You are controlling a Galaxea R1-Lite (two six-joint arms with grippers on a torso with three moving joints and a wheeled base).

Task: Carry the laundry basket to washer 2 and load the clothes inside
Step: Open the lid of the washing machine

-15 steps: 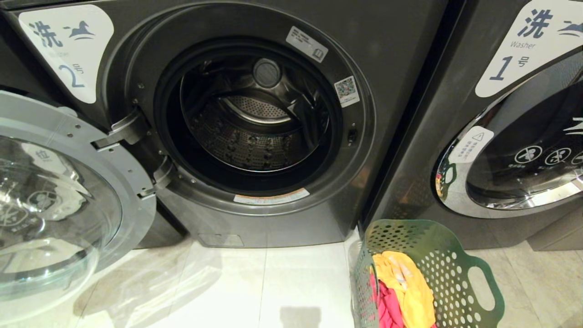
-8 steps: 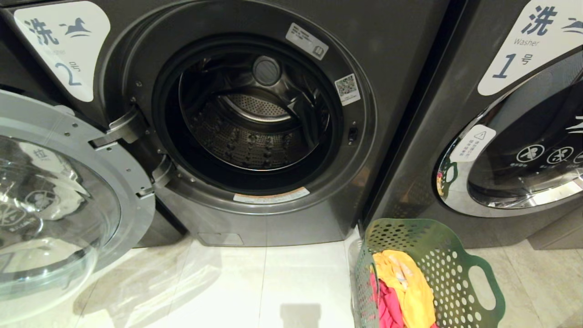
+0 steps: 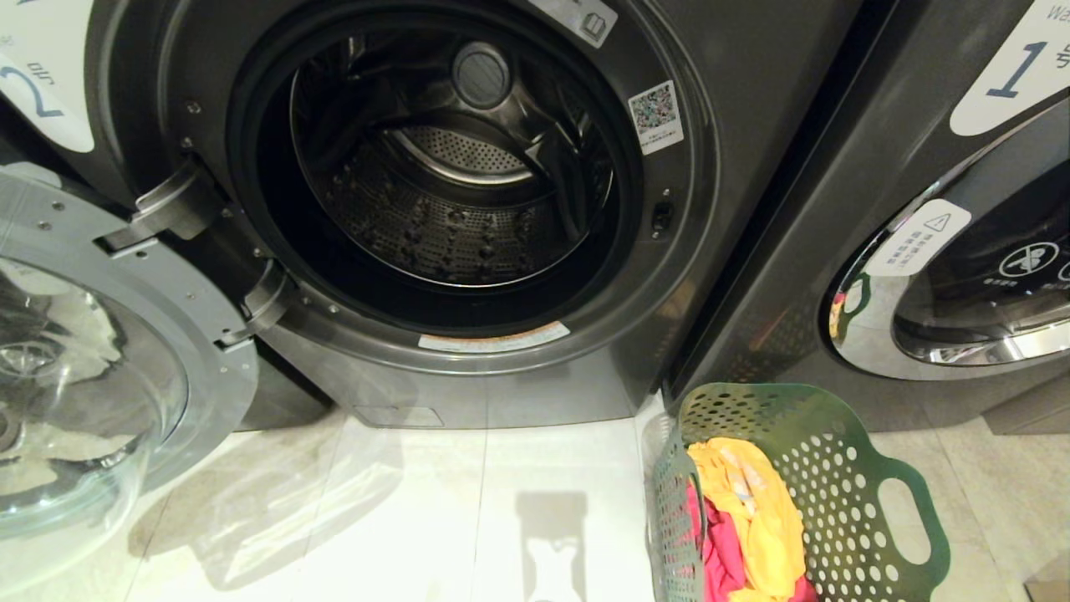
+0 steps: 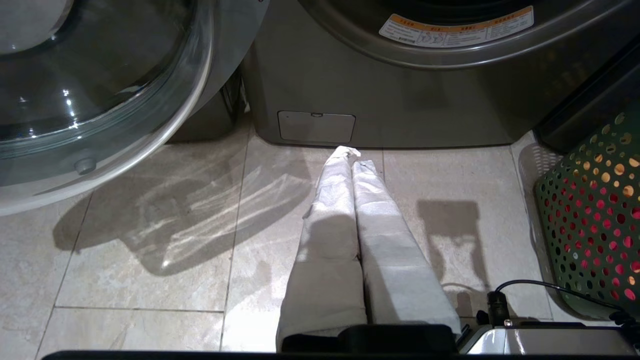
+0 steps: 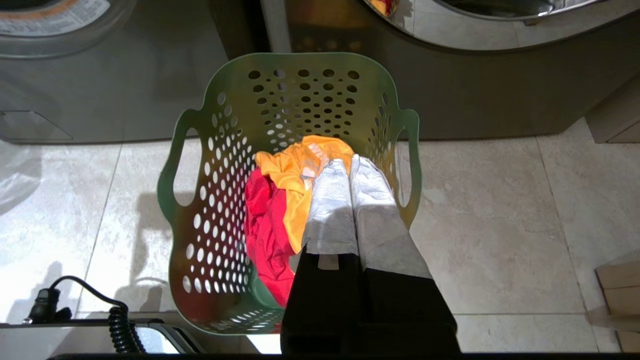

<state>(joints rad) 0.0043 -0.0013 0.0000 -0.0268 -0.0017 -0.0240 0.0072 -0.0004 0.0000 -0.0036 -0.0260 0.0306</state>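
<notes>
1. Head view: washer 2 (image 3: 468, 192), a dark grey front-loader, fills most of the frame. Its round glass door (image 3: 100, 376) is swung wide open to the left, and the perforated steel drum (image 3: 451, 209) holds no laundry. A white label with a large 2 (image 3: 38, 84) sits at the upper left corner. To the right stands the like machine marked 1 (image 3: 945, 251), its chrome-rimmed door shut. On the pale tiled floor (image 3: 401, 518), just before the gap between the two machines, stands the green laundry basket (image 3: 844, 502), upright. Inside lie a yellow garment (image 3: 756, 510) over a pink-red garment (image 3: 723, 560). Neither arm shows here.

2. Left wrist view: the left gripper (image 4: 355, 155), its cloth-wrapped fingers pressed together and holding nothing, hangs above the floor tiles in front of washer 2's base. The basket's holed wall shows at one edge.

3. Right wrist view: the right gripper (image 5: 347, 162), fingers likewise together and empty, hangs over the basket's open top, above the yellow garment. No jeans can be made out.
</notes>
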